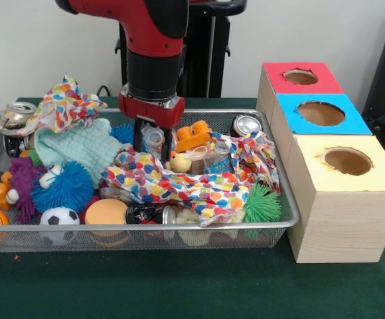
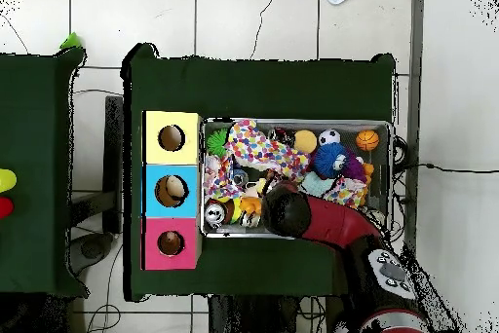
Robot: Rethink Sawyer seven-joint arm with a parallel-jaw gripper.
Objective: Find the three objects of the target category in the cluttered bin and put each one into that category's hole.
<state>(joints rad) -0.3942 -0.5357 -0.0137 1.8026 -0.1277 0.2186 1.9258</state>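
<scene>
End effector (image 1: 154, 143) hovering low in bin (image 1: 282, 222), fingers apart around clear bottle, gripping unclear. Yellow duckling (image 1: 179, 163) sitting just beside; retargeting onto it, avoiding polka-dot cloth (image 1: 179, 186).

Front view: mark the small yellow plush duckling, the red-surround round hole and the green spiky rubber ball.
Small yellow plush duckling (image 1: 179, 163), front view, on its head.
Red-surround round hole (image 1: 301, 77), front view, on the opening's middle.
Green spiky rubber ball (image 1: 263, 203), front view, on its centre.

One bin (image 1: 282, 199); three box holes: red (image 1: 301, 76), blue (image 1: 320, 113), yellow (image 1: 347, 161); one duckling (image 1: 179, 163); several spiky balls, including blue (image 1: 63, 188) and green (image 1: 262, 203).
</scene>
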